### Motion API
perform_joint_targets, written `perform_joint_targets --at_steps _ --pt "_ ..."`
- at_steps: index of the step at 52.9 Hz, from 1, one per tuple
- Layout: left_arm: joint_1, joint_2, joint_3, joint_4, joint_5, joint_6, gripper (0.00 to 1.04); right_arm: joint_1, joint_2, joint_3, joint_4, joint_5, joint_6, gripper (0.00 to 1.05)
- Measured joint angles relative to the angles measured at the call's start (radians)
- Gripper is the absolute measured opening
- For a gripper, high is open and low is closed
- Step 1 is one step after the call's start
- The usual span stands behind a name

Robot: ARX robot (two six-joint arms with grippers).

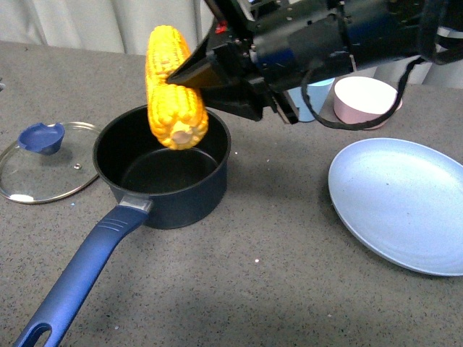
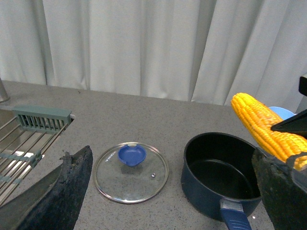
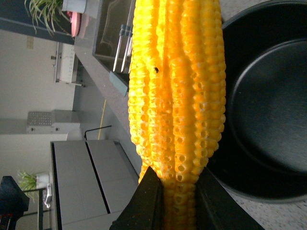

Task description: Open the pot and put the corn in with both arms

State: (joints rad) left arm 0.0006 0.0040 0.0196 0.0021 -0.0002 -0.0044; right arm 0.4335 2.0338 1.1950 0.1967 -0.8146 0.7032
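The corn (image 1: 173, 90) is in my right gripper (image 1: 179, 77), pinched across its middle between the 2 pointed fingers, which are closed tight against the kernels. It hangs at a strong slant, with its blunt cut end lowest. That end is in the air over the far side of the pot's mouth and touches nothing. In the right wrist view the cob (image 3: 177, 96) fills the middle of the picture, and my fingertips (image 3: 144, 206) press on either side of it.

The pot (image 1: 195, 202) stands open on the grey table (image 1: 275, 275), black and empty inside. Its long blue handle (image 1: 87, 267) points back toward me and to my left.

The glass lid (image 1: 43, 170) lies flat on the table just left of the pot, blue knob up, with a small gap between them.

My left gripper (image 2: 172, 163) is spread wide with nothing in it, looking across the table at lid and pot.

A pale blue plate (image 1: 405, 202) sits well to the right, and a pink bowl (image 1: 365, 97) is behind it.
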Motion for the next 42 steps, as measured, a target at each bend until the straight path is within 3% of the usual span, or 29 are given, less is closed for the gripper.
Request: perform_joint_targets --at_steps 23,31,42 --pt "0.000 0.000 0.000 0.000 0.000 0.000 0.98 0.034 0.134 0.172 -0.087 0.038 -0.006 0.11" --pt "0.000 0.000 0.000 0.000 0.000 0.000 0.98 0.034 0.151 0.190 -0.093 0.055 0.000 0.48" --pt "0.000 0.000 0.000 0.000 0.000 0.000 0.98 0.027 0.149 0.186 -0.090 0.077 0.001 0.84"
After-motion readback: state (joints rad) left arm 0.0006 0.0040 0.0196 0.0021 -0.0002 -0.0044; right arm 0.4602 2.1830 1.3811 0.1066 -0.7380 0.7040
